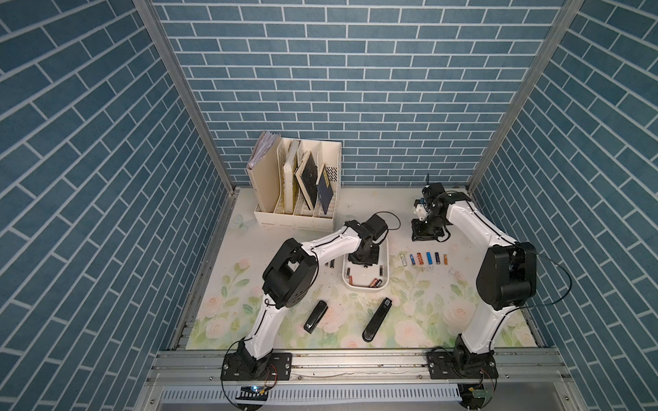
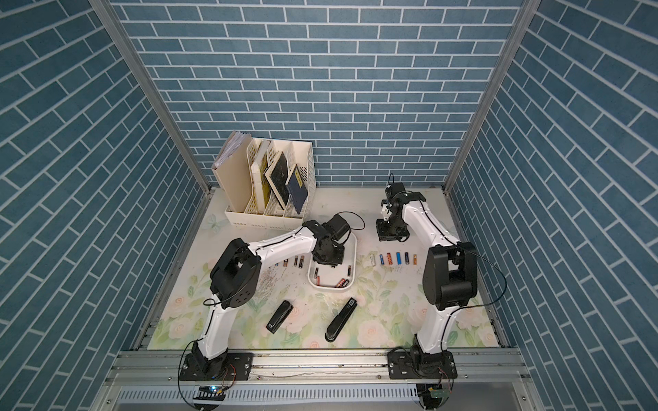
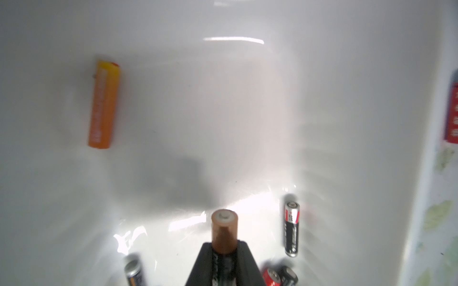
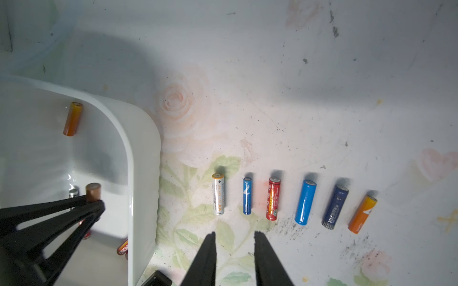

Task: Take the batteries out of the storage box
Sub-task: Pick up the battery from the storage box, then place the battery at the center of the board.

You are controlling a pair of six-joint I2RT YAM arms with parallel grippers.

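While left hand (image 3: 224, 247) clamps a copper-topped battery (image 3: 224, 227) inside the white storage box (image 1: 366, 289) on the tabletop (image 1: 427, 306), right hand (image 4: 234, 237) hangs parted, empty, just far of six batteries (image 4: 272, 198) rowed right of the box.

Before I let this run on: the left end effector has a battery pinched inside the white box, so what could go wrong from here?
1. The left end effector holds the copper-topped battery with one end sticking well out of the grip; it may swivel or slip on lifting.
2. The box wall is close; a sideways exit could catch it and shift the box.
3. The right end effector hangs open near the laid-out battery row; a low move might roll them.
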